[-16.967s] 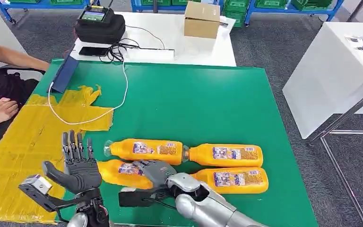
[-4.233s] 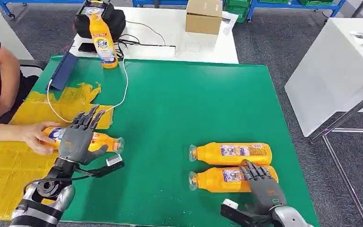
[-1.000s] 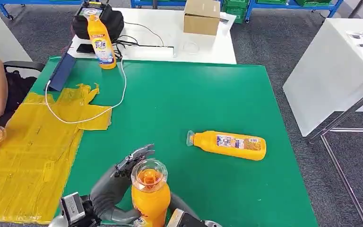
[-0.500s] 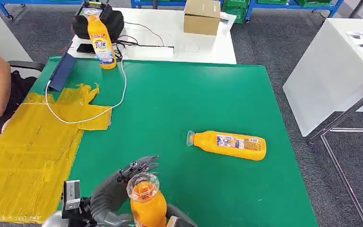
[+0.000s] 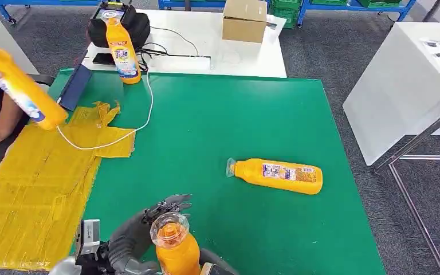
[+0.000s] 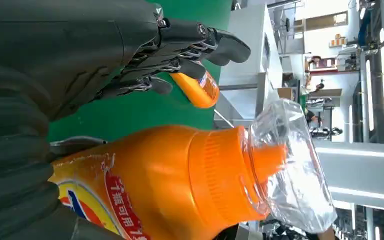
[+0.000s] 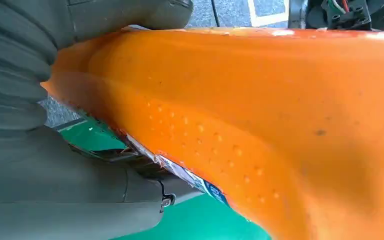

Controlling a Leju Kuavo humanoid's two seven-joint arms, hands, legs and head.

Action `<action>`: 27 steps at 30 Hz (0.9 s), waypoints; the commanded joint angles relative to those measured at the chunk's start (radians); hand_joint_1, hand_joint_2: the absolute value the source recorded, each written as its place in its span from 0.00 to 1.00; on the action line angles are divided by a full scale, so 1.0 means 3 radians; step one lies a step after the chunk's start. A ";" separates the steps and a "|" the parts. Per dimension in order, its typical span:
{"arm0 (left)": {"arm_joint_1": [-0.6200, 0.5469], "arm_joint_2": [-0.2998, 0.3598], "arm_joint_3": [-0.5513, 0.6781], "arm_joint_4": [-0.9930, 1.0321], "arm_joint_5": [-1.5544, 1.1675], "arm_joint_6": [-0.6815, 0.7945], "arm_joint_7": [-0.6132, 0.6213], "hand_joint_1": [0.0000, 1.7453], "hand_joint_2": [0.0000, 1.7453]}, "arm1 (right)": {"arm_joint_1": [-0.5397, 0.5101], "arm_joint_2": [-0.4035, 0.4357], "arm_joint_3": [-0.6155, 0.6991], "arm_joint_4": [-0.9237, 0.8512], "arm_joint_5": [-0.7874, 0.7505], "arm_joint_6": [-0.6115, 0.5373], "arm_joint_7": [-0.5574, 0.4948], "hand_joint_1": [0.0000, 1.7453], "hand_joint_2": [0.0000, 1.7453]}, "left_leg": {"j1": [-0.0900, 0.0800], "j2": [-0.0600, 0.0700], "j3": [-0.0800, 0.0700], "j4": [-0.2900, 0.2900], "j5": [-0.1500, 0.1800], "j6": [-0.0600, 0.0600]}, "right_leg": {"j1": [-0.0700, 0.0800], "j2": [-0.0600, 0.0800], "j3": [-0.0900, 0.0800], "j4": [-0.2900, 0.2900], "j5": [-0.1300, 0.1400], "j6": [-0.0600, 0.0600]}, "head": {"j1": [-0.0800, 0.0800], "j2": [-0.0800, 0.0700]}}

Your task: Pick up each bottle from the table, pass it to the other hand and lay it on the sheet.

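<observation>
An orange bottle [image 5: 176, 254] with a clear cap stands upright at the near table edge. My right hand [image 5: 216, 268] grips its body from below; the right wrist view shows the bottle [image 7: 280, 125] pressed against that hand [image 7: 40, 190]. My left hand [image 5: 140, 232] lies beside the bottle with its fingers [image 6: 200, 40] stretched out past the neck, not wrapped round the bottle [image 6: 170, 185]. A second orange bottle [image 5: 276, 175] lies on the green table [image 5: 217, 120]. The yellow sheet [image 5: 34, 189] covers the table's left side.
A person at the left edge holds up another orange bottle [image 5: 20, 86] over the sheet's far corner. A further bottle [image 5: 121, 48] stands upright at the back beside a black case [image 5: 120, 28]. A white cable [image 5: 143, 114] runs across the sheet's far end.
The held bottle and both hands have sunk slightly toward the near edge. The person at the left has lifted a bottle up into view.
</observation>
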 commanded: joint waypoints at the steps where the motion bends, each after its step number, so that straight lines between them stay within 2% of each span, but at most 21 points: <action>1: -0.0100 0.0076 -0.0133 0.0180 0.0005 -0.0011 0.0023 0.00 1.00 | -0.0057 -0.0030 0.0078 0.0220 -0.0015 0.0011 -0.0002 1.00 1.00 | -0.0004 0.0000 0.0012 -0.0009 0.0001 0.0009 | 0.0000 -0.0006 0.0013 -0.0008 -0.0001 -0.0017 | 0.0000 0.0000; 27: -0.0297 -0.0003 -0.0281 0.0221 0.0099 -0.0024 0.0113 0.00 1.00 | -0.0210 0.0012 0.0335 0.0678 -0.0134 0.0224 0.0028 1.00 1.00 | -0.0004 0.0002 0.0012 -0.0010 0.0001 0.0010 | 0.0000 -0.0004 0.0013 -0.0008 -0.0001 -0.0018 | 0.0000 0.0000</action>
